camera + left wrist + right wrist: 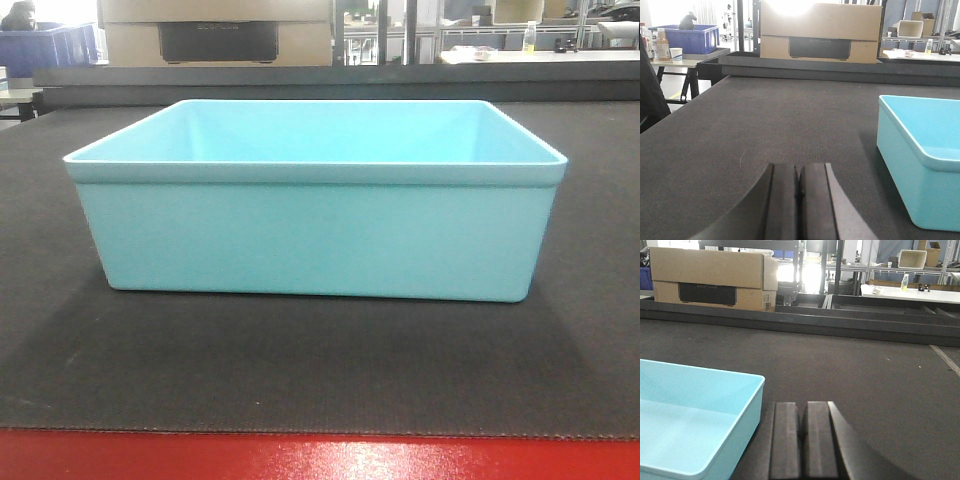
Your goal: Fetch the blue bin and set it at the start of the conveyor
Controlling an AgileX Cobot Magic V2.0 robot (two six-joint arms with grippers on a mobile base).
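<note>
Grey belt (90,380), bin (315,235) sitting on it; both grippers (799,200) (802,440) pressed together, empty — a careless swing could nudge it.

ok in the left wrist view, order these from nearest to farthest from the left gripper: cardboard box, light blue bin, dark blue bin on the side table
1. The blue bin, just ahead and to the right of the left gripper, on the belt.
2. The cardboard box, straight ahead past the belt's far end.
3. The dark blue bin, far left on the side table; it looks slightly farther than the box, though the two are close.
</note>
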